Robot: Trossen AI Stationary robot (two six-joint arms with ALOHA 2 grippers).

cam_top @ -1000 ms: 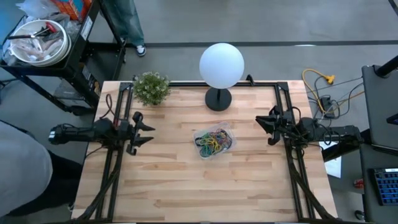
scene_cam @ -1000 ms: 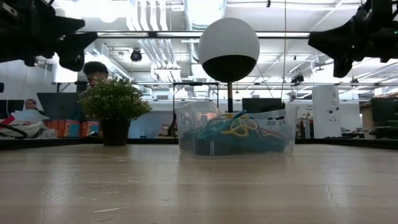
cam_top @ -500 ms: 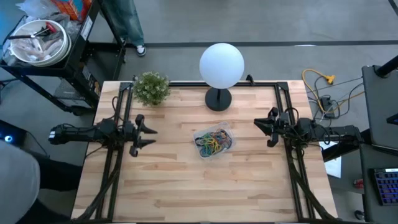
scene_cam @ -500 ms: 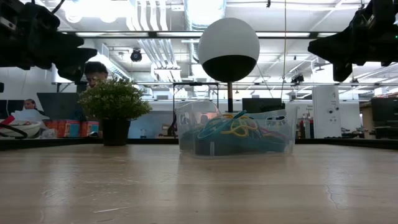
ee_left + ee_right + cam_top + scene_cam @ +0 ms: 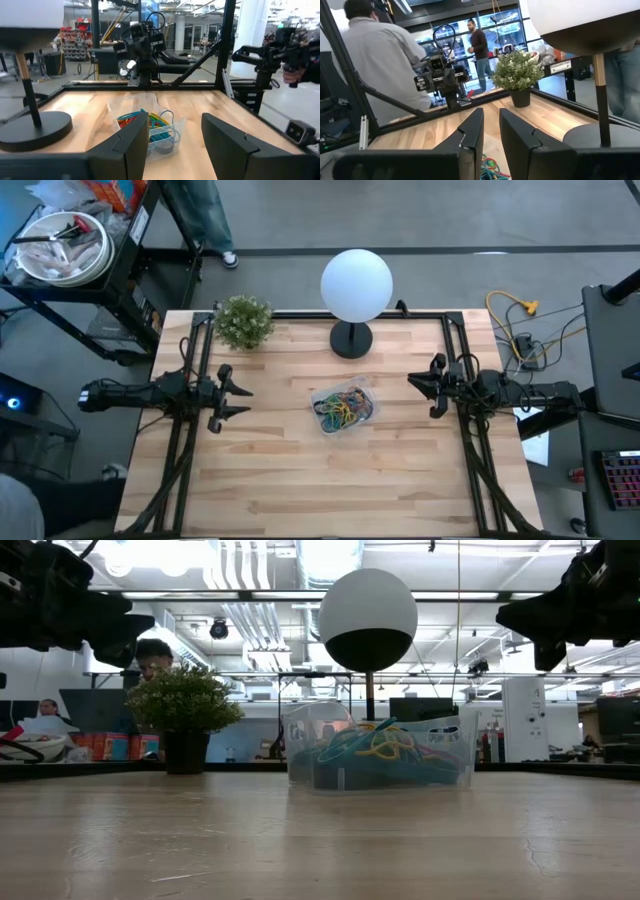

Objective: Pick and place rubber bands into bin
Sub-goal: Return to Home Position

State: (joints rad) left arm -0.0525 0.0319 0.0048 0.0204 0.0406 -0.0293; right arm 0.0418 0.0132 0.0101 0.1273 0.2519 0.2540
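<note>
The bin (image 5: 320,394), a small clear tray, stands on its base at the middle of the wooden table. The rubber bands (image 5: 343,412) lie heaped inside it, blue, yellow, green and red; the low view shows them through the clear wall (image 5: 380,753). My left gripper (image 5: 240,398) hangs level over the table's left edge, open, with nothing between its fingers. My right gripper (image 5: 420,392) hangs about level over the right edge. Its fingers stand a narrow gap apart with nothing between them (image 5: 491,125). Both point toward the bin from well off.
A white globe lamp (image 5: 355,284) stands on its dark base behind the bin at the far edge. A small potted plant (image 5: 243,321) sits at the far left corner. Black frame rails run along the left and right edges. People stand beyond the table (image 5: 385,60).
My left gripper has tipped down a little and now sits level, keeping its place at the left edge. The bin and the rubber bands have not moved.
</note>
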